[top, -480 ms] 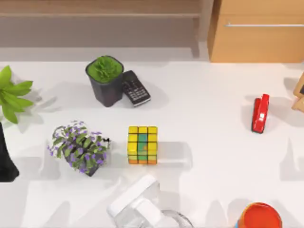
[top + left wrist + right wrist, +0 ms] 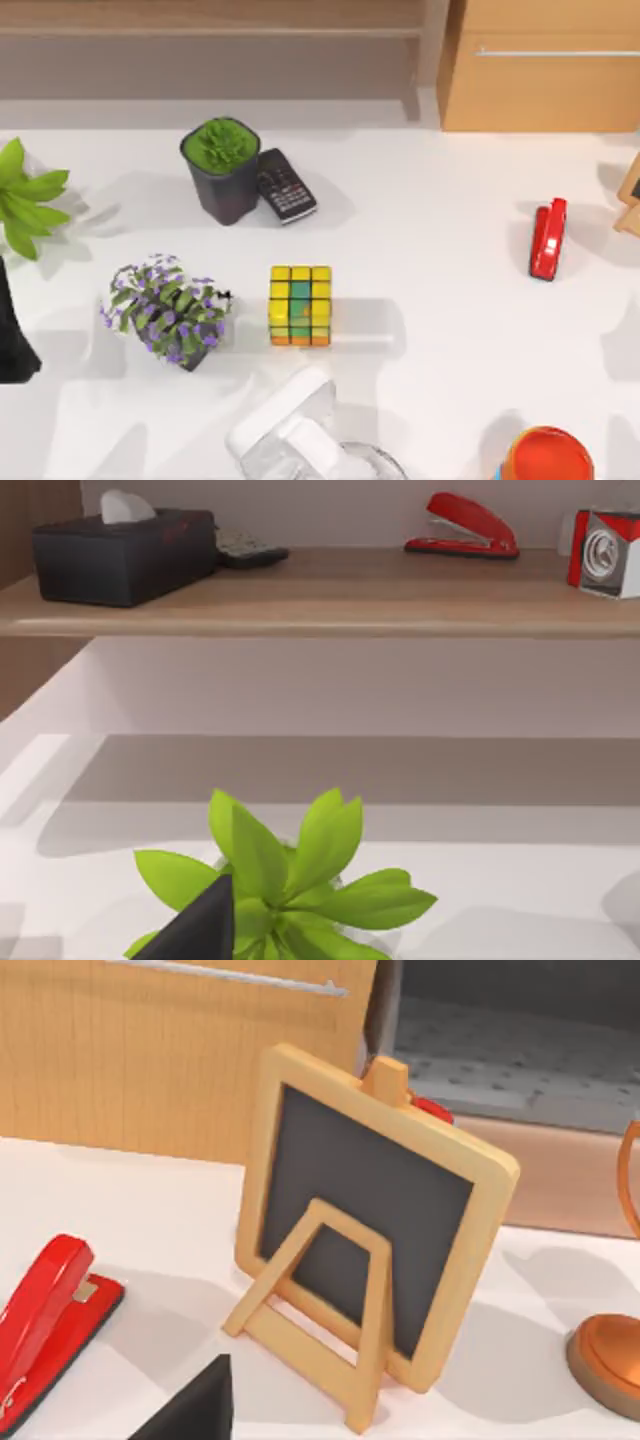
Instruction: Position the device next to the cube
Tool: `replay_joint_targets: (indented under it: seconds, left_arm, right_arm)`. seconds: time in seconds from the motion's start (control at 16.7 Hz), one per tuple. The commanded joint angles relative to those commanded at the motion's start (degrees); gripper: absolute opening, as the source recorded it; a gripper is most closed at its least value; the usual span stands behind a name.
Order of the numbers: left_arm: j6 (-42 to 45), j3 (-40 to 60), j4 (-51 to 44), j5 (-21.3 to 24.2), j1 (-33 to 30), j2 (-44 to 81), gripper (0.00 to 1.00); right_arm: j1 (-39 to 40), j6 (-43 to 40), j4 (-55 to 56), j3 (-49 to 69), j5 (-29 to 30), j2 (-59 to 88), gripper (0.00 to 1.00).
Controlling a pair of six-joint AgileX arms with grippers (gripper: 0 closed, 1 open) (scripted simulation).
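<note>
The cube, mostly yellow with green and orange squares, sits near the middle of the table. The device is the small black keypad phone at the back. My left arm is a dark shape at the table's left edge, beside a leafy green plant. A dark part of my left gripper hangs just over that plant. In the right wrist view a dark part of my right gripper hovers near a red stapler and a small wooden easel board.
A potted green plant stands at the back with a small black keypad phone leaning beside it. A purple-flowered plant is left of the cube. A red stapler lies right, an orange-lidded object and a white-and-glass object at the front.
The shadows on the right and front right of the table have slid to the right. No object on the table has moved.
</note>
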Motion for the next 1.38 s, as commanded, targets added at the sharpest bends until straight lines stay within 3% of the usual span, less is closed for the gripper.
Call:
replay_joint_targets:
  seconds: [0.84,1.08,1.38]
  left_arm:
    - [0.0,0.0,0.0,0.0,0.0,0.0,1.00]
    - [0.0,0.0,0.0,0.0,0.0,0.0,1.00]
    - [0.0,0.0,0.0,0.0,0.0,0.0,1.00]
  right_arm:
    - [-21.3,-42.4,-34.4,33.5,-1.1,67.5,1.00]
    - [-24.4,-47.9,-39.2,38.2,-1.3,74.9,1.00]
    - [-24.3,-48.3,-39.4,38.3,-1.3,75.2,1.00]
